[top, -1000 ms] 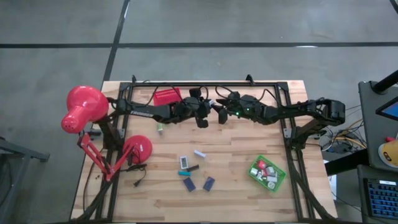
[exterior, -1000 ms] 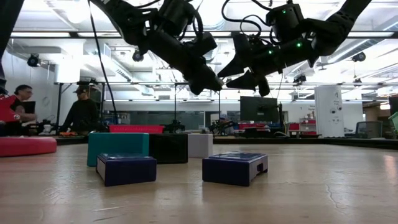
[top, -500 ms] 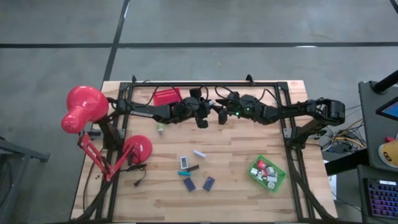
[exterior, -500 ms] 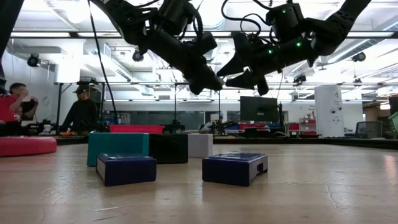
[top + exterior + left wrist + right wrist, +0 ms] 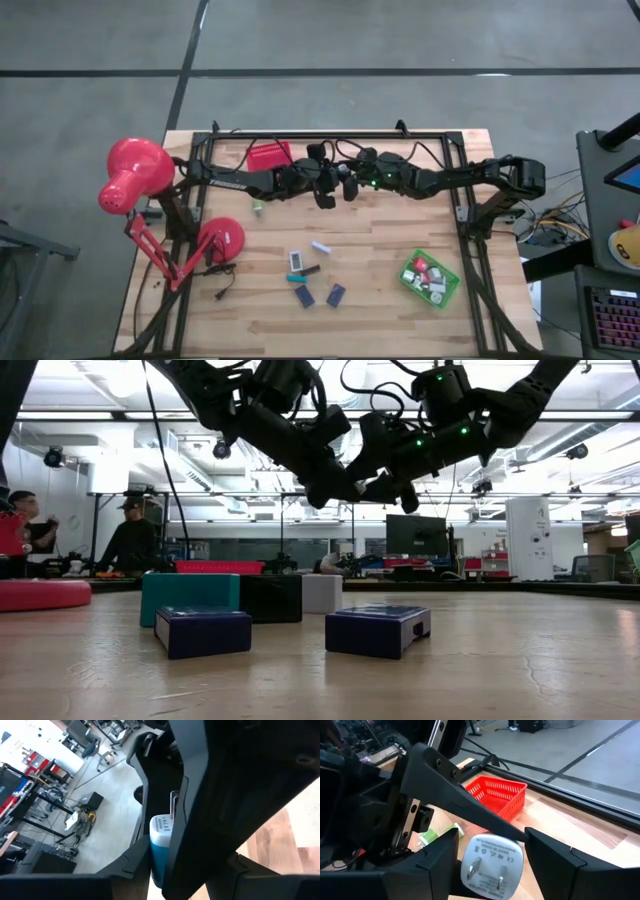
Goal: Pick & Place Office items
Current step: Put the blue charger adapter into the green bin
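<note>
My left gripper (image 5: 333, 187) hangs high over the table's far middle, shut on a small white-and-teal plug charger (image 5: 160, 845). My right gripper (image 5: 349, 186) meets it from the right, open. Its two fingers (image 5: 442, 852) stand on either side of the charger's white pronged end (image 5: 492, 862); I cannot tell whether they touch it. Other office items lie on the table's near middle: two navy blocks (image 5: 203, 632) (image 5: 378, 630), a teal block (image 5: 190, 595), a black one and a white one (image 5: 321, 246). My left gripper pinches the charger's teal body (image 5: 158, 862) between its two fingers, coming level from the table's left. The white end with its metal prongs (image 5: 173, 805) sticks out past the fingertips toward my right gripper. The charger is lifted well clear of the table.
A red basket (image 5: 268, 155) stands at the far edge behind my left arm. A green tray (image 5: 430, 279) with several pieces stands near right. A big red desk lamp (image 5: 135, 175) with its base (image 5: 222, 238) fills the left side. A small green-and-white piece (image 5: 257, 207) lies left of the middle.
My right gripper has gone toward the table's left, up to my left gripper, staying open; its fingers now stand around the charger's pronged end. My left gripper has kept the charger still in the air.
</note>
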Controlling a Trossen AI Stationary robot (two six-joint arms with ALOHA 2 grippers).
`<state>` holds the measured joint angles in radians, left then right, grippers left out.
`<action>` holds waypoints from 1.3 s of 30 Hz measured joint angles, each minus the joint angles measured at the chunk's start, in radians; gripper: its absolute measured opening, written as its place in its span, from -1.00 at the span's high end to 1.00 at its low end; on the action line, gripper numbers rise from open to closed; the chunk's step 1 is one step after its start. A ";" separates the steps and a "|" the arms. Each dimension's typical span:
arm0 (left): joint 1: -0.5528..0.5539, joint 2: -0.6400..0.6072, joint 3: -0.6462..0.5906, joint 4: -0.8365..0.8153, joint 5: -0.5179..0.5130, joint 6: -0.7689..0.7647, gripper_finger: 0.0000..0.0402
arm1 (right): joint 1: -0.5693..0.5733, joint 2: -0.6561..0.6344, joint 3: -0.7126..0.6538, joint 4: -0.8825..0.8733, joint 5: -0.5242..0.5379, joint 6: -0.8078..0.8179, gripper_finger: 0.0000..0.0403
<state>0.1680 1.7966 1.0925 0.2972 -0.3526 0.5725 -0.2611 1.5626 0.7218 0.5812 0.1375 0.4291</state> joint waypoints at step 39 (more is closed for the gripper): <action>-0.001 0.000 0.000 -0.021 -0.007 0.049 -0.02 | 0.001 0.022 0.015 -0.029 0.019 -0.044 0.32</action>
<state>0.1669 1.7966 1.0920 0.2761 -0.3592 0.6216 -0.2600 1.5848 0.7368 0.5526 0.1566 0.3850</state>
